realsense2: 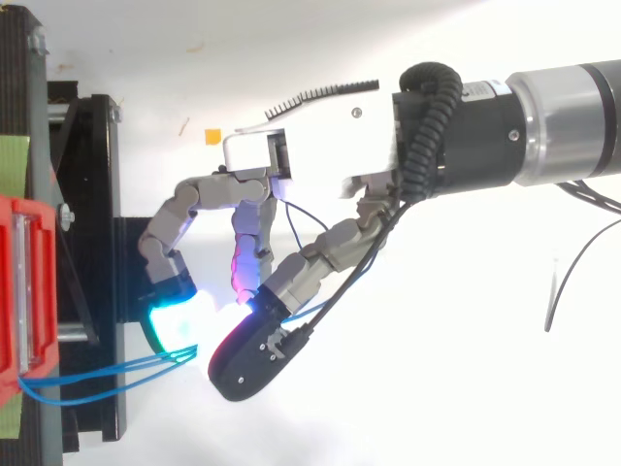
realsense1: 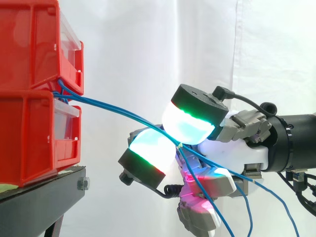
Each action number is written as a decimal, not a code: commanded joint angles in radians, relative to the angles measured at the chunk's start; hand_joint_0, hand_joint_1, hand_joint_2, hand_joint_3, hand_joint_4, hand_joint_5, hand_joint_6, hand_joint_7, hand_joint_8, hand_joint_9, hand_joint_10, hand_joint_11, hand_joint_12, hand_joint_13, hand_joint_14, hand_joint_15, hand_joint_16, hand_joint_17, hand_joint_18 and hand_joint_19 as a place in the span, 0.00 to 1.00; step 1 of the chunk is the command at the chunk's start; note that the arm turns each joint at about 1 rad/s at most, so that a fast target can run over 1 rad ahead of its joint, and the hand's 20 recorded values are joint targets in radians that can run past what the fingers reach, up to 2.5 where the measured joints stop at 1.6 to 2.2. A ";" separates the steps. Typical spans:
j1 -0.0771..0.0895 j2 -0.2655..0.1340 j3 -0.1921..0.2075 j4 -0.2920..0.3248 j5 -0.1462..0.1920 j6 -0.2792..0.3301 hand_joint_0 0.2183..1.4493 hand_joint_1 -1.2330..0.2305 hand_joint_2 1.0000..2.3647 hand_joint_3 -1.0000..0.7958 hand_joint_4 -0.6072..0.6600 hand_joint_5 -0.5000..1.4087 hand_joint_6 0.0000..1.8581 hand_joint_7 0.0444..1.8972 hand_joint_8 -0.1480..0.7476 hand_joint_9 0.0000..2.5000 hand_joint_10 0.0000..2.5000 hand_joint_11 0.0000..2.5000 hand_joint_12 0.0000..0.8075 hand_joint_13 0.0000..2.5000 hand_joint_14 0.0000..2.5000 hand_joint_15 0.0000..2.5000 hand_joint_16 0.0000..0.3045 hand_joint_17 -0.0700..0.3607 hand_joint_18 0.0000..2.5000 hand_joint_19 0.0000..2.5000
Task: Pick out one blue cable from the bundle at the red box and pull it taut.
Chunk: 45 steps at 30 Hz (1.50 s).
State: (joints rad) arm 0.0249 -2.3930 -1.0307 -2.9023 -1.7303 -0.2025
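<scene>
Several thin blue cables (realsense1: 113, 108) come out between the two stacked red bins (realsense1: 29, 49) at the left and slope down to the right into my hand (realsense1: 232, 153). Two glowing green-cyan fingertips (realsense1: 190, 123) close together from above and below where the cables meet, pinching a blue cable between them. Behind the pinch, loose cable ends hang down to the lower right. In the top view the hand (realsense2: 320, 146) reaches in from the right with curled fingers, and the blue cables (realsense2: 107, 370) run from the red bin (realsense2: 24, 282) to the fingertips.
The bins sit on a black stand (realsense1: 44, 192) with a bolt at its near corner. A white curtain hangs behind. A thin dark wire lies loose at the right of the top view (realsense2: 582, 262).
</scene>
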 commanded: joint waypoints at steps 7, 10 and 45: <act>0.000 0.000 0.000 0.000 0.000 0.000 0.35 0.32 0.00 0.31 0.42 0.21 0.48 0.50 0.52 0.57 0.01 0.28 0.51 0.51 0.01 0.25 0.17 0.43 0.40 0.33; 0.000 0.000 0.000 0.000 0.002 0.000 0.34 0.43 0.01 0.33 0.47 0.21 0.46 0.51 0.52 0.57 0.01 0.27 0.52 0.50 0.01 0.26 0.18 0.44 0.40 0.33; 0.004 0.000 0.000 0.003 0.014 0.000 0.23 0.51 0.00 0.28 0.57 0.21 0.43 0.50 0.58 0.56 0.01 0.27 0.58 0.51 0.01 0.25 0.21 0.49 0.42 0.32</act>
State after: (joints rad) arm 0.0277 -2.3931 -1.0308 -2.8992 -1.7179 -0.2025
